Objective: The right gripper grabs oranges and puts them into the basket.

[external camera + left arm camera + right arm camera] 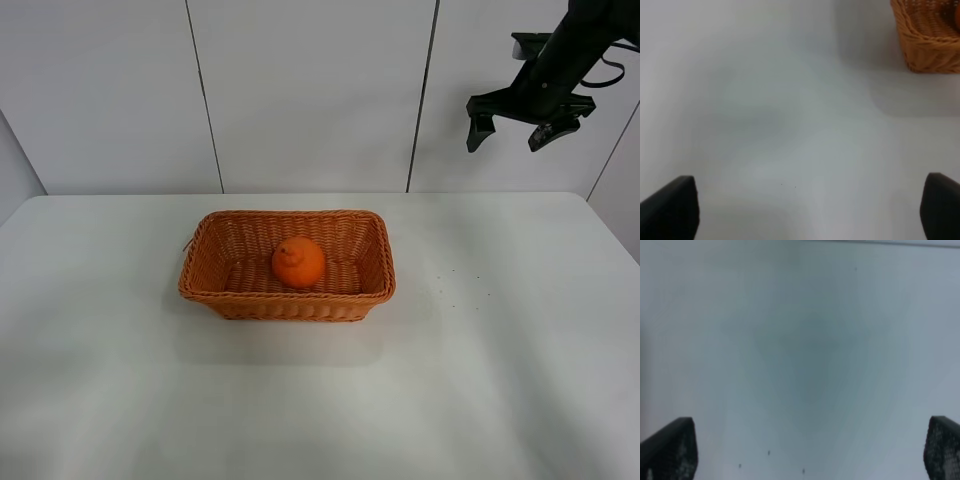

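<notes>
The orange [298, 262] lies inside the wicker basket [212, 293] in the middle of the white table, knob up. My right gripper [514, 135] hangs high at the top right of the exterior view, well above and to the right of the basket, open and empty. In the right wrist view its fingertips [669, 450] stand wide apart over bare table. My left gripper [810, 210] is outside the exterior view; in the left wrist view it is open and empty, with a corner of the basket [930, 40] beyond it.
The white table [500, 380] runs to a back edge against a white panelled wall [310, 90]. A few tiny dark specks [450, 290] lie on the table to the right of the basket.
</notes>
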`<state>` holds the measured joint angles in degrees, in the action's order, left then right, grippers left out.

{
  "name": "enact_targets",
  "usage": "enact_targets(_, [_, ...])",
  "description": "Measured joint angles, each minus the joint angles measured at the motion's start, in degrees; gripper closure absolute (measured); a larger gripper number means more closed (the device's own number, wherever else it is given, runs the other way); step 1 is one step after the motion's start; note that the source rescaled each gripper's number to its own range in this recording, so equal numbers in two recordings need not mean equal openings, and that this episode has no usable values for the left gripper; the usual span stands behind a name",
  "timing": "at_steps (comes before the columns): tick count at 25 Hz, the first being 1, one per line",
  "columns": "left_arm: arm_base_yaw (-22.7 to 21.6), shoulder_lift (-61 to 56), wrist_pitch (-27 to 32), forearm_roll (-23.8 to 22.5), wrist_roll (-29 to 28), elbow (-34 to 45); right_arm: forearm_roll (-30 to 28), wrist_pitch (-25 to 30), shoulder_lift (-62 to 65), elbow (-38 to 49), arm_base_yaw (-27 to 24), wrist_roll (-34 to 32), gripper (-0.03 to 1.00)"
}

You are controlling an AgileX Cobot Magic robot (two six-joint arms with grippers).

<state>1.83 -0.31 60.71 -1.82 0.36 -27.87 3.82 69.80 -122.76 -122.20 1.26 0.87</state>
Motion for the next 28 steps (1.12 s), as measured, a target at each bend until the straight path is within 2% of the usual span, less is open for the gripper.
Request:
enact_targets(5, [0.0,0.0,0.0,0.0,0.0,0.0,0.1,-0.1,9.0,12.1,0.0,0.0,-0.03])
enact_targets(19, [0.0,0.0,0.0,0.0,0.0,0.0,0.0,-0.1,53.7,70.8,0.0,0.2,-0.03])
enact_targets(23, [0.0,0.0,0.0,0.0,0.0,0.0,-0.5,-4.7,68.2,83.3,0.0,0.2,-0.03])
enact_targets(28, [0.0,0.0,0.0,0.0,0.0,0.0,-0.6,-10.8,87.4,91.5,0.0,0.2,-0.03])
